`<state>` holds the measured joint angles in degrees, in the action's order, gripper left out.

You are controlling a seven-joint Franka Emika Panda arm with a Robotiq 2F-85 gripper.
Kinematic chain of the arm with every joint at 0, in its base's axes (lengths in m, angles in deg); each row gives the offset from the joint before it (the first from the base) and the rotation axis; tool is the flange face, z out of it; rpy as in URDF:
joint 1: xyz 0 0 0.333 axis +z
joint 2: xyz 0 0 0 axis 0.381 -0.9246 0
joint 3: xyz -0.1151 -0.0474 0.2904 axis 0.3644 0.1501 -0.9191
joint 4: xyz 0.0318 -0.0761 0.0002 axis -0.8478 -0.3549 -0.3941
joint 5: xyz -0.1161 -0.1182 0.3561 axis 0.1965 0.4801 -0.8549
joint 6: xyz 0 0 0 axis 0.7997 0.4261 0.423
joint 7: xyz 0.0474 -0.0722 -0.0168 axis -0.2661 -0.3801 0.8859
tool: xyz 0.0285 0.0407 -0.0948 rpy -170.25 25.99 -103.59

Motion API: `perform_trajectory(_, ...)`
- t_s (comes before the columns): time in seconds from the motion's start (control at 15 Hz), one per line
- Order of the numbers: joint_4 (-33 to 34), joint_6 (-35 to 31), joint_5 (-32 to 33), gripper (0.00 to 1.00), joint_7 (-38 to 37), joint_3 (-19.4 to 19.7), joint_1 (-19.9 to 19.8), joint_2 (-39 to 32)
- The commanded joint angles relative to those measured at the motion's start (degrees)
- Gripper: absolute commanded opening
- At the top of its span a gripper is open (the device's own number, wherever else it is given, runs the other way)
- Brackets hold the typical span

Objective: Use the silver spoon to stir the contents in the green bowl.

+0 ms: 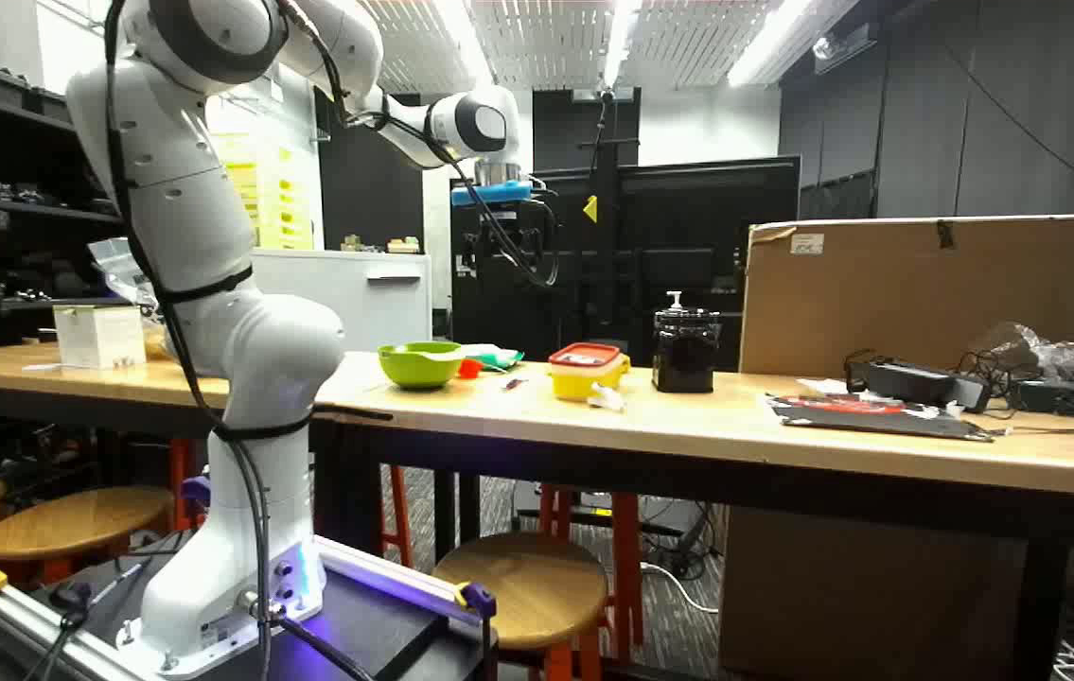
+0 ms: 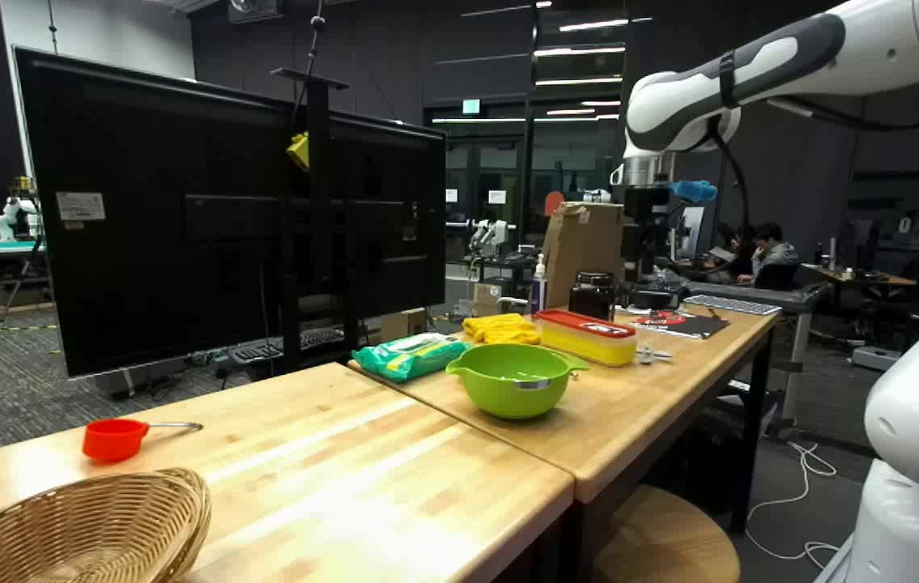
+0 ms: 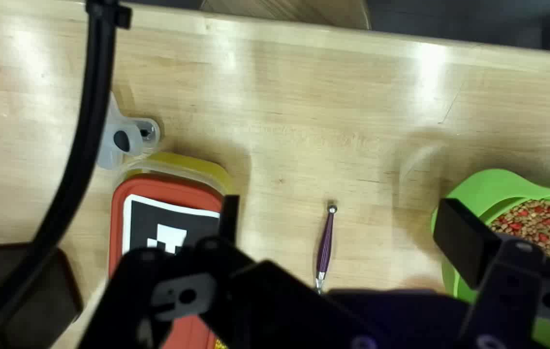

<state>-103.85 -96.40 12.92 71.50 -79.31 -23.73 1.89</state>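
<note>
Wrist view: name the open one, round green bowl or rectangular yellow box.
The round green bowl: brown and red pieces show inside; a red lid covers the rectangular yellow box.

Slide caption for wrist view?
Open gripper above the table: red-lidded container at left, purple-handled utensil mid-frame, green bowl at right.

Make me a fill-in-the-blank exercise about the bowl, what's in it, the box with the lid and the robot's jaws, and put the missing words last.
The bowl is colored ____.
In the wrist view, most bits of its contents look brown, the rest ____.
The red lid tops a ____ box.
The jaws are not shut but ____.
Missing words: green; red; yellow; open.
</note>
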Motion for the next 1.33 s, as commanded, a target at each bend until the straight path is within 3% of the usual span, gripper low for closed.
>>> perform_trajectory(0.0,0.1,0.1,-0.1,1.0,0.1,-0.3,-0.3,-0.1)
perform_trajectory(0.6,0.5,-0.4,-0.6,1.0,1.7,-0.1,0.2,-1.1)
perform_trajectory(0.93,3.5,-4.4,-2.1,1.0,10.3,0.5,2.4,-7.6)
perform_trajectory(1.27,8.6,-10.3,-9.2,1.0,18.9,0.4,2.3,-17.5)
